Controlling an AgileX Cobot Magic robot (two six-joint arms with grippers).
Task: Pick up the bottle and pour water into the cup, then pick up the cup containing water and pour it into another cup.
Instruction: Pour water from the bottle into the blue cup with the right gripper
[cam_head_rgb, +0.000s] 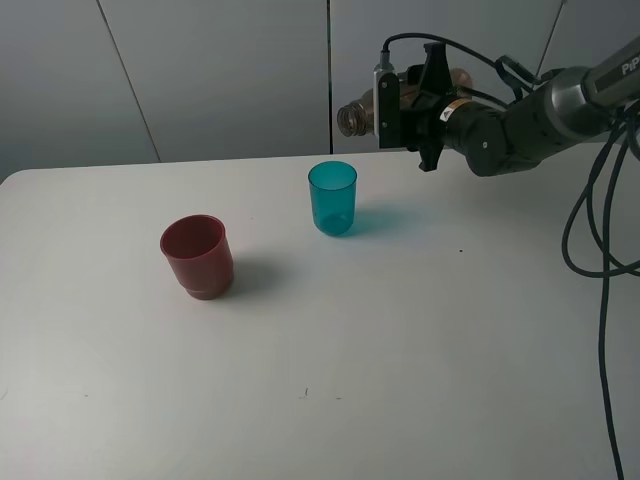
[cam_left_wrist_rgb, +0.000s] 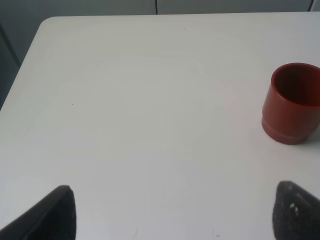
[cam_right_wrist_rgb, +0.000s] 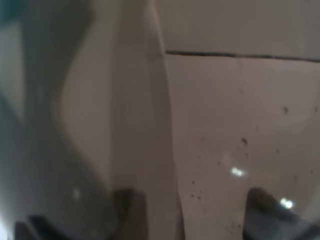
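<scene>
From the high camera, you had the right gripper (cam_head_rgb: 400, 108) up above the far right part of the tabletop (cam_head_rgb: 420, 350). It was clamped around the bottle (cam_head_rgb: 356, 116). The bottle lay on its side in the air with its open neck pointing left. The neck sat above the teal cup (cam_head_rgb: 332, 198) and slightly to its right in that view. I could not tell whether any water was running. The teal cup stood upright near the middle of the tabletop. The dark-red cup (cam_head_rgb: 197, 256) stood upright nearer the camera and to the left, well apart from it. Your left arm did not show in this view.

In the left wrist view, your left gripper (cam_left_wrist_rgb: 177, 215) hung over bare tabletop with its two dark fingertips (cam_left_wrist_rgb: 60, 212) spread wide. Nothing lay between them and they touched nothing. The dark-red cup stood off to one side, clear of both fingertips.

In the right wrist view, the smoky translucent wall of the bottle filled nearly the whole blurred picture. The gripper's dark fingers (cam_right_wrist_rgb: 131, 210) pressed against the bottle on either side, so the right gripper was pinching the bottle firmly. Neither cup could be made out with certainty.
</scene>
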